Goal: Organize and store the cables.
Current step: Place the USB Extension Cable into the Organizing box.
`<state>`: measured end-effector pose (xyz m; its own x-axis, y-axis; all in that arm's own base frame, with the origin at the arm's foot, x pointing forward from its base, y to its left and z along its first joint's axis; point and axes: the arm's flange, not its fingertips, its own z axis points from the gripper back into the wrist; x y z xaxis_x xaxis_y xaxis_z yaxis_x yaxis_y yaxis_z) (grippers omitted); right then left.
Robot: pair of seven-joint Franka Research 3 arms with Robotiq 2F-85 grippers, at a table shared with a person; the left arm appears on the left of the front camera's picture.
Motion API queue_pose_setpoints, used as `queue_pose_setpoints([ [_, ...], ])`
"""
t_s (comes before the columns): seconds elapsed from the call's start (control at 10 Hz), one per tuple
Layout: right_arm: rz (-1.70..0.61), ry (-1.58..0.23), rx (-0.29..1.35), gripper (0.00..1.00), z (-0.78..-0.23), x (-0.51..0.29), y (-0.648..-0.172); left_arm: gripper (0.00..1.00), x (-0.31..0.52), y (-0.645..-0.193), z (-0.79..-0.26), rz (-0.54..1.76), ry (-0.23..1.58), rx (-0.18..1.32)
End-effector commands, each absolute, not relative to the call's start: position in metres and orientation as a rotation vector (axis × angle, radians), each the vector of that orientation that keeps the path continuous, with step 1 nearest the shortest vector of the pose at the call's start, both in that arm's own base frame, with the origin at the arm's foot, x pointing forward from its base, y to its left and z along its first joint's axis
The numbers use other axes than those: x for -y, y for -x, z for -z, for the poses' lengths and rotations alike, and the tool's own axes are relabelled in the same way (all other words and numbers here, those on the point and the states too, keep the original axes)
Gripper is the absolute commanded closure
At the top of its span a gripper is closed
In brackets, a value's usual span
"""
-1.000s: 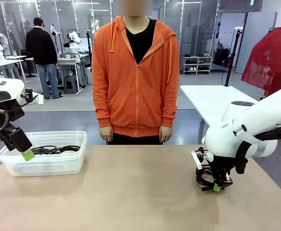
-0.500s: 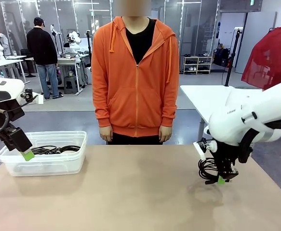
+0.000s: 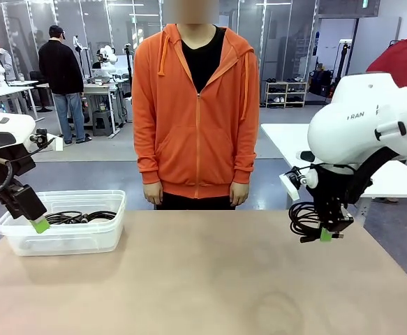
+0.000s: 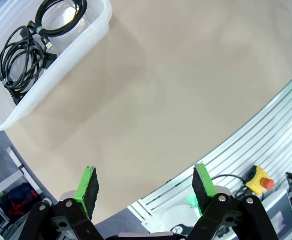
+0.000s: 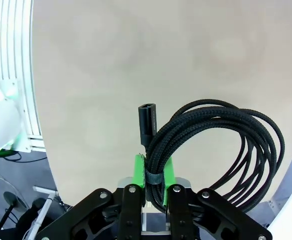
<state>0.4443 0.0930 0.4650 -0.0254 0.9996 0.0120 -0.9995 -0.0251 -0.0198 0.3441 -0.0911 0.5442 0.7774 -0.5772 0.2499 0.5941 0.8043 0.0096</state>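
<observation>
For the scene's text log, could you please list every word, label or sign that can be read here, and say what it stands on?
"RAN": letters in view on the white casing of the right arm, front view; the rest of the word is turned away.
Green sign at the ceiling, far back: too small to read.
Coiled cable in the right hand: no print visible.
Clear bin and its cables: no labels visible.

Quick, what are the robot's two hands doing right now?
Left hand: open, holding nothing, beside the plastic bin.
Right hand: shut on a coiled black cable, lifted above the table.
</observation>
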Motion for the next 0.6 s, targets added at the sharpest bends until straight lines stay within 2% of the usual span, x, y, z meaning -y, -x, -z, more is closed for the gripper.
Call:
queue_pose_setpoints([
  [0.0, -1.585, -0.023, 0.006, 1.0, -0.467, -0.11, -0.445, 0.05, 0.092, -0.347, -0.546, 0.618, 0.05, 0.252],
  [0.5, -1.636, -0.006, 0.005, 1.0, -0.466, -0.233, -0.448, 0.05, 0.092, -0.347, -0.546, 0.618, 0.05, 0.252],
])
